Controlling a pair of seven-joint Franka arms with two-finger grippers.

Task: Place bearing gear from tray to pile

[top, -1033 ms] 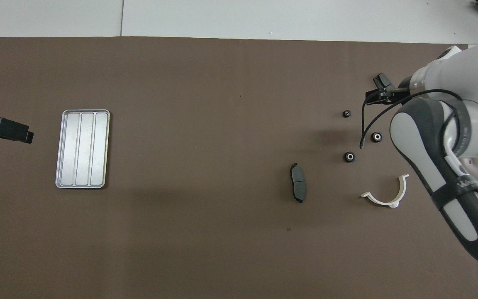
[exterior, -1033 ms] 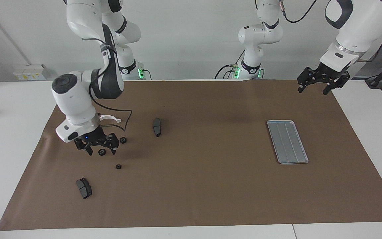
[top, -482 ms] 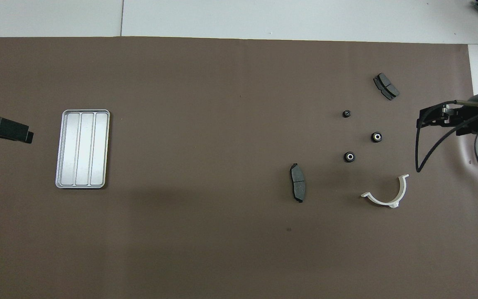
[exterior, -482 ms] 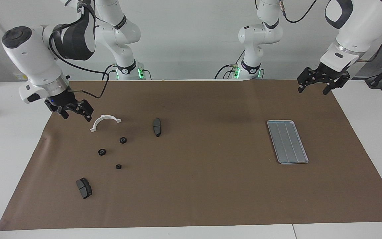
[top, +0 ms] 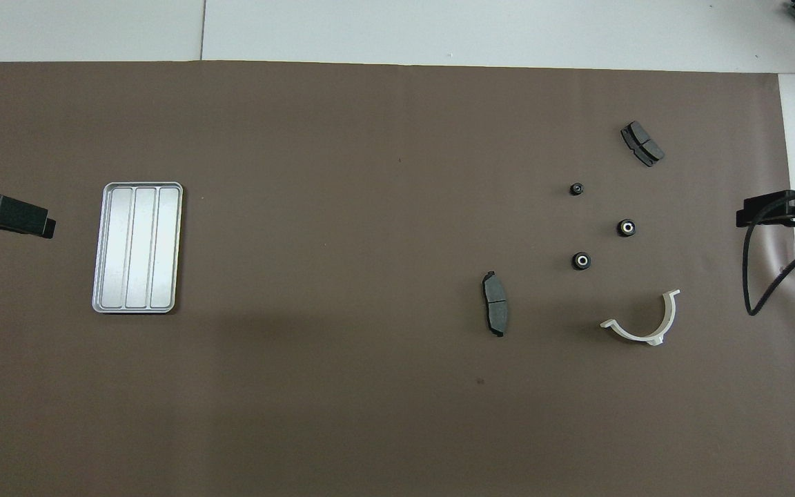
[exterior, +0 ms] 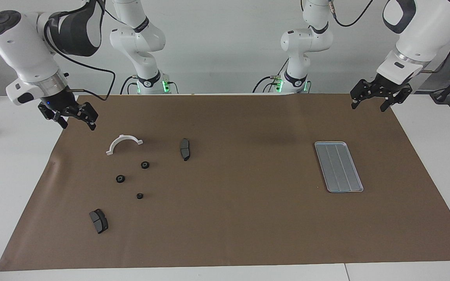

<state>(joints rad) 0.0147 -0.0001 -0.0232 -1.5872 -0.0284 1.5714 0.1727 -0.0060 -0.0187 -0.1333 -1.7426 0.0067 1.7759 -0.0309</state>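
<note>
The silver tray (exterior: 338, 166) lies empty toward the left arm's end of the table; it also shows in the overhead view (top: 137, 247). Three small black bearing gears (exterior: 145, 165) (exterior: 120, 179) (exterior: 140, 196) lie on the brown mat among the pile: a white half-ring bracket (exterior: 124, 143) and two dark brake pads (exterior: 184, 149) (exterior: 99, 221). My right gripper (exterior: 77, 124) is open and empty, raised over the mat's edge beside the bracket. My left gripper (exterior: 368, 106) is open and empty, raised over the mat's corner near the tray, where that arm waits.
The brown mat (exterior: 240, 218) covers most of the white table. In the overhead view the gears (top: 581, 261), bracket (top: 642, 323) and pads (top: 495, 312) (top: 642, 143) cluster at the right arm's end. A black cable (top: 756, 276) hangs from the right gripper.
My right gripper has risen from just over the bearing gears and drawn back toward the mat's edge at its own end, empty. The left arm and all parts have not moved.
</note>
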